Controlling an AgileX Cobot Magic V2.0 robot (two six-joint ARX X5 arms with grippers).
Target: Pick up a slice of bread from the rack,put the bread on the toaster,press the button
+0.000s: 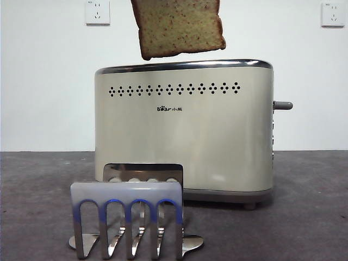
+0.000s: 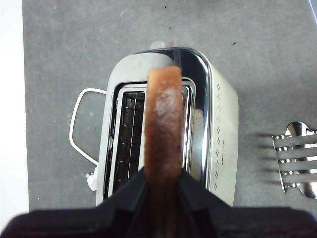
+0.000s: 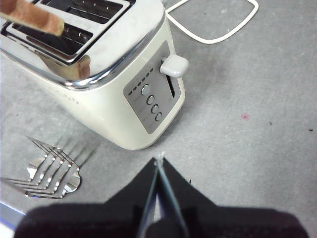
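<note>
Front view: the brownish wholemeal slice of bread (image 1: 179, 27) with its dark crust hangs in the air just above the chrome top rim of the large cream-beige toaster (image 1: 185, 136), not touching it and tilted a little. Its upper part is cut off by the picture's edge, so the gripper holding it is out of sight here. The short grey lever button (image 1: 283, 105) sticks out sideways from the toaster's narrow end. Nearer the camera stands the small shiny metal rack (image 1: 128, 217) with arched loop dividers and a pale front plate — its loops hold nothing.

From the left wrist camera, the left gripper (image 2: 162, 191) is clamped on the slice, one black jaw on each face, with the crust edge pointing down over the toaster's two slots — both slots show bare wire grids inside.

The right gripper (image 3: 158, 166) hovers over the grey tabletop (image 3: 247, 148) near the toaster's control end, jaws pressed together, gripping nothing.
</note>
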